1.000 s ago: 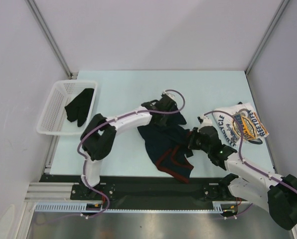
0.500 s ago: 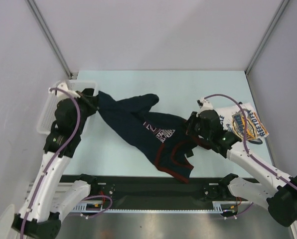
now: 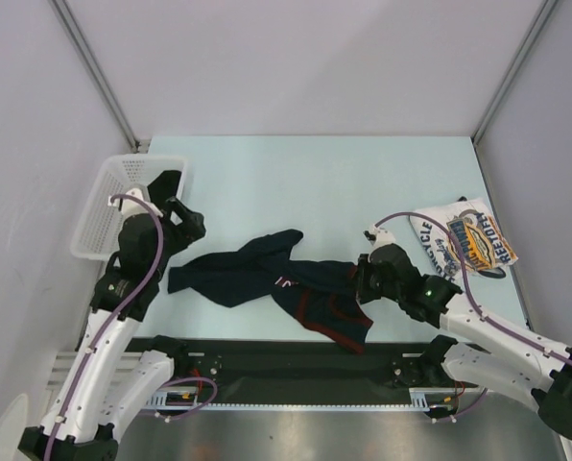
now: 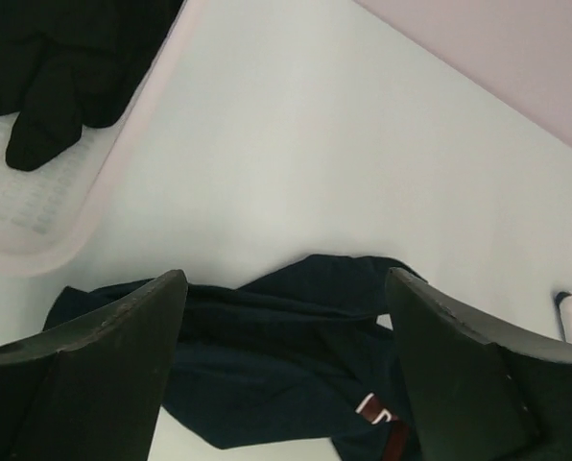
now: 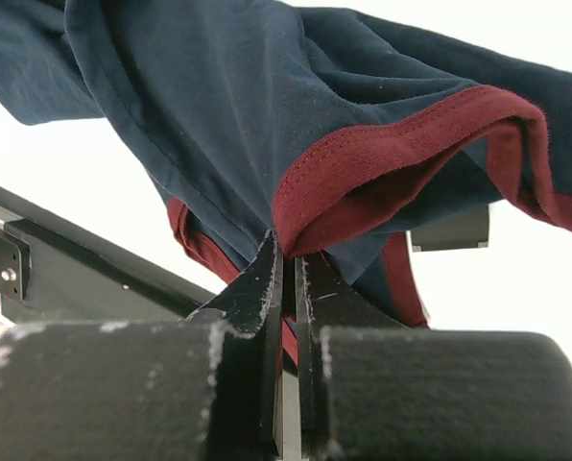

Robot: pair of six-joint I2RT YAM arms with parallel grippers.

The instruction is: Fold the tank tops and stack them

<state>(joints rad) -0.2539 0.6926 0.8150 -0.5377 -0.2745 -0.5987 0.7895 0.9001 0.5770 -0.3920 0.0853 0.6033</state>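
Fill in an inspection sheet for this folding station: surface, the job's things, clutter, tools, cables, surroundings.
Surface: pale blue table, no stains seen.
Job's things: navy top lies crumpled near the front edge, unfolded; white top lies apart at the right, print up, not stacked.
Clutter: white basket at the left edge with a dark cloth in it.
Tools: left tool open above the navy top's left end, holding nothing; right tool shut on the navy top's red-trimmed edge.
Cables: purple cables loop along both arms; the right one arcs over the white top.
Surroundings: plain walls with metal posts; a dark rail, a perforated metal strip with wires and a shiny floor at the front.
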